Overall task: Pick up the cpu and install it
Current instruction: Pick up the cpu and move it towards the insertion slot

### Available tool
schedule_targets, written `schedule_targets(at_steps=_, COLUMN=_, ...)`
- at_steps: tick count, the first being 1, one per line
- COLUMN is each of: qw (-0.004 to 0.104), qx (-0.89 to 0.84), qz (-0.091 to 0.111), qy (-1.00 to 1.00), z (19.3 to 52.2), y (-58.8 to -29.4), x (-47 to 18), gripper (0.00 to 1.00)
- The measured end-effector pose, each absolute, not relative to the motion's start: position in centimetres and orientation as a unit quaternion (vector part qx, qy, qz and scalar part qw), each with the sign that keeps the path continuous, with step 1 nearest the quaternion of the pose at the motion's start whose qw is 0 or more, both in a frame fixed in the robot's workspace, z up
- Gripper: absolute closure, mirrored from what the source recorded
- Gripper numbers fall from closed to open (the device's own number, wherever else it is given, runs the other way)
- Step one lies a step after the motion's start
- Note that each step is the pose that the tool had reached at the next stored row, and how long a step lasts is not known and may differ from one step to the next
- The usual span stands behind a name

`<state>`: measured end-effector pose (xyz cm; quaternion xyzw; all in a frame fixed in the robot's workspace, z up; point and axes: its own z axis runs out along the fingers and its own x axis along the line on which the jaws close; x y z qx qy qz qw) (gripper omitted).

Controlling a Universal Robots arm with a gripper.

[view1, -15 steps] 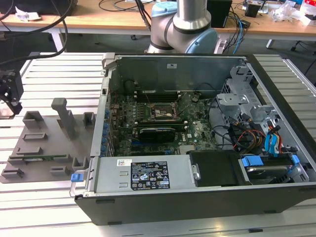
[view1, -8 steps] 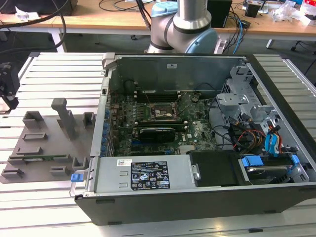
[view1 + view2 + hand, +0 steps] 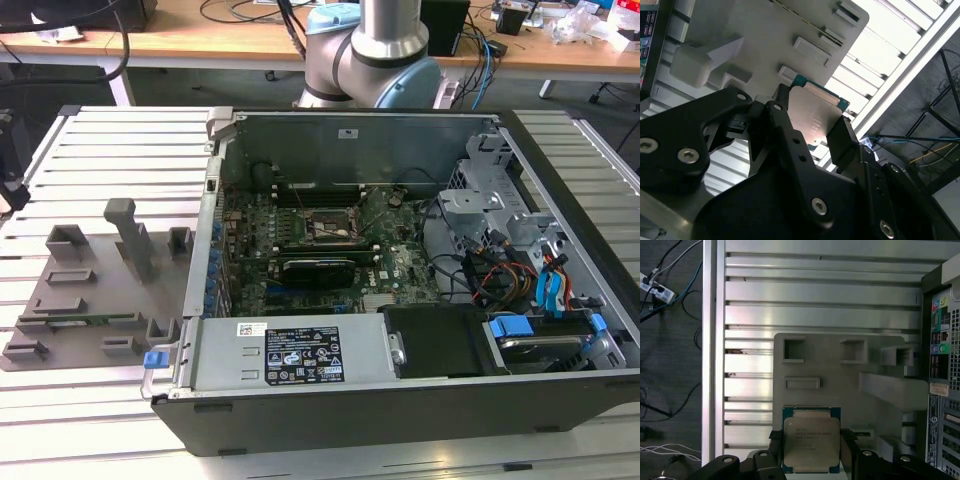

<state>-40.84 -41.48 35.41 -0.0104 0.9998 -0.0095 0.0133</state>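
The cpu (image 3: 811, 442), a flat square chip with a silvery metal top and green rim, sits between my gripper's black fingers (image 3: 774, 440). In both wrist views my gripper (image 3: 815, 132) is shut on the cpu (image 3: 812, 112), gripping two opposite edges. It hangs above the grey fixture plate (image 3: 840, 370) beside the computer case. In the exterior view the fixture plate (image 3: 90, 290) lies at the exterior view's left, and the open socket frame (image 3: 330, 228) sits on the motherboard inside the case.
The open computer case (image 3: 400, 400) stands on a slatted aluminium table (image 3: 130, 150). Its back wall (image 3: 942, 390) is close to the fixture plate. A tall grey fixture post (image 3: 135, 240) rises from the plate. Drive cage and cables (image 3: 500, 260) crowd the case's right side.
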Motion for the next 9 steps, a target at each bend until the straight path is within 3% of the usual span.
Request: schedule_targets(at_steps=9, qw=0.013, qx=-0.01, qz=-0.009, qy=1.0, z=37.4, y=-41.5, x=-40.8, gripper=0.45)
